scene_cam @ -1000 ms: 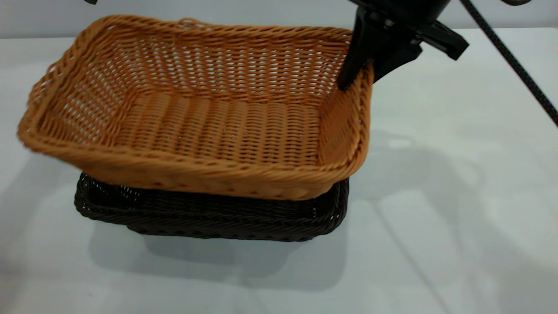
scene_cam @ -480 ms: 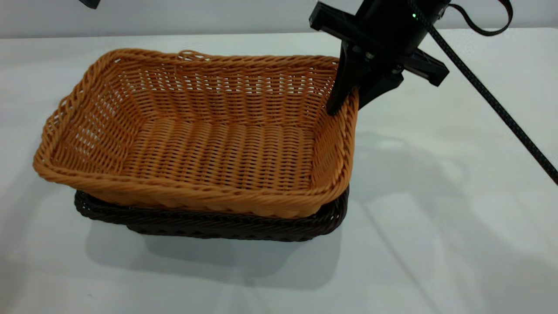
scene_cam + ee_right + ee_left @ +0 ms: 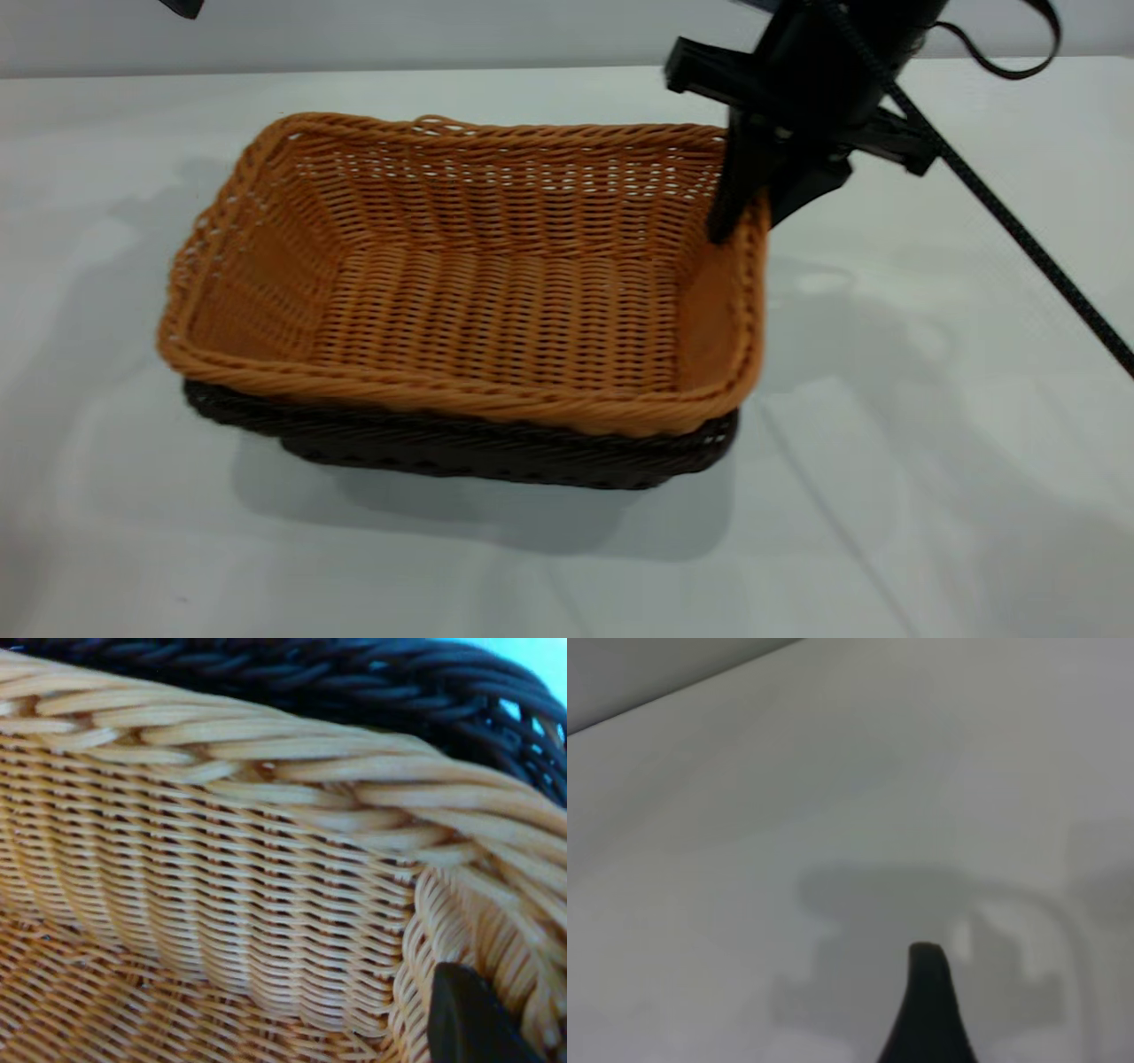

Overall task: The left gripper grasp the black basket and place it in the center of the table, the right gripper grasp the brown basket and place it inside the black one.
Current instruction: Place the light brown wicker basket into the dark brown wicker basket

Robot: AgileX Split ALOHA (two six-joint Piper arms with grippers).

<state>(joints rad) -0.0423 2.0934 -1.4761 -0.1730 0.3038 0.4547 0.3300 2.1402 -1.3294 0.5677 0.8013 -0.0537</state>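
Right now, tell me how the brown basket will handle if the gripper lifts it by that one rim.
The brown basket is open wicker, so probably light. Held by the right gripper at one corner, it would likely tilt. Its thick braided rim suggests it stays fairly stiff.

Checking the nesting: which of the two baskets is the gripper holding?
The brown basket: the right gripper grips its rim, while the black basket sits beneath it.

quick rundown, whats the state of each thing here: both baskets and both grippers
brown basket: upright, empty, nested in the black one, rim gripped at its right end
black basket: upright on the table, holding the brown basket
right gripper: shut on the brown basket's rim, one finger inside the wall, one outside
left gripper: over bare table, holding nothing
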